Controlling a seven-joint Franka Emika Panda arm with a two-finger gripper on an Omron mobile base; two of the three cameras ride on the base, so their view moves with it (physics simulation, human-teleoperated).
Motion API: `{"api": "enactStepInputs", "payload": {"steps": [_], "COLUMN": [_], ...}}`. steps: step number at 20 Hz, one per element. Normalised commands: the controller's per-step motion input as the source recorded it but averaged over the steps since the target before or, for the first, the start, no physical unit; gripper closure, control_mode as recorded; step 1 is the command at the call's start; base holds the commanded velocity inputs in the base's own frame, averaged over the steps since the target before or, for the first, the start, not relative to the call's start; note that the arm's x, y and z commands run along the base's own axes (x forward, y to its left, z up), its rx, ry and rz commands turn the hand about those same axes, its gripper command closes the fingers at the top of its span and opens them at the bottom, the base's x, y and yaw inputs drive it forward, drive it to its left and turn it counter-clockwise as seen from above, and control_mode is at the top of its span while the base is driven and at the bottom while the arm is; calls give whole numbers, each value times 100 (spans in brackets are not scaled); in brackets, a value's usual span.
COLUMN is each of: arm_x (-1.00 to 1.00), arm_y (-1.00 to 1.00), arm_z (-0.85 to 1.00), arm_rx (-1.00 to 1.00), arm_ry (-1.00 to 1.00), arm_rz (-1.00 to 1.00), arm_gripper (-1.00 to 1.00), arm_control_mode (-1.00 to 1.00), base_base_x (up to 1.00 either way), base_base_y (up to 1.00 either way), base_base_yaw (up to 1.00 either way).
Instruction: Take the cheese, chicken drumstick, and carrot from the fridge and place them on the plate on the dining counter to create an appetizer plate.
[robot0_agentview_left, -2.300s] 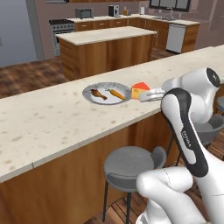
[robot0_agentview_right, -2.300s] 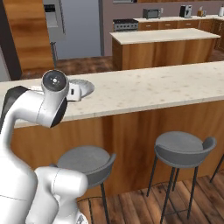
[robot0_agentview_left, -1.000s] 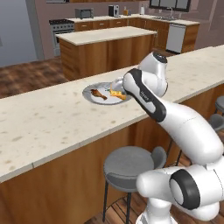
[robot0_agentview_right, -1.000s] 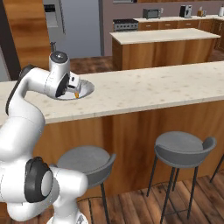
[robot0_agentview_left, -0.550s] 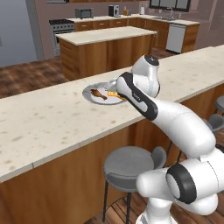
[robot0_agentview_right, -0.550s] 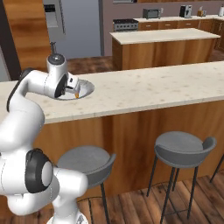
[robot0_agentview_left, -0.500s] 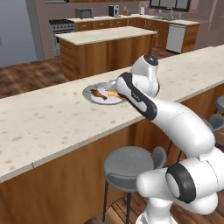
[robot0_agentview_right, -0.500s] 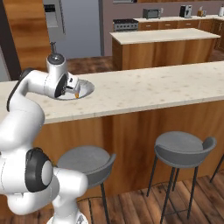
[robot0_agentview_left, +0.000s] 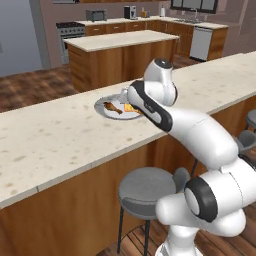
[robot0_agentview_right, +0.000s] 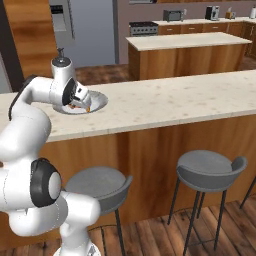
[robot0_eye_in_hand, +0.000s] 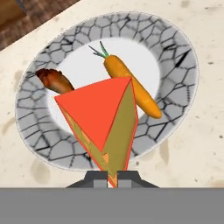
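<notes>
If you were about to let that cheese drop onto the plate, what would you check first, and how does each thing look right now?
1. Cheese held in the gripper: ok, jaws shut on its tip.
2. Cheese over the plate: ok.
3. Carrot already on the plate: ok.
4. Chicken drumstick already on the plate: ok.
5. Free spot under the cheese: cannot tell, the cheese hides that part.
6. Plate resting on the dining counter: ok, away from the near edge.
</notes>
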Motion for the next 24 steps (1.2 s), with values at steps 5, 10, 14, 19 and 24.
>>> {"api": "enactStepInputs", "payload": {"steps": [5, 10, 14, 19, 24], "arm_x": [9, 24, 38, 31, 26], "arm_y": [0, 0, 0, 6, 10], "arm_z": [-16, -13, -8, -20, -25], "arm_rx": [0, 0, 0, 0, 0], "arm_ry": [12, 5, 2, 0, 0], "arm_rz": [-9, -10, -9, -6, -5], "arm_gripper": [100, 100, 100, 100, 100], "arm_control_mode": [-100, -100, -100, -100, -100], "base_base_x": [0, 0, 0, 0, 0], "base_base_y": [0, 0, 0, 0, 0], "base_base_yaw": [0, 0, 0, 0, 0]}}
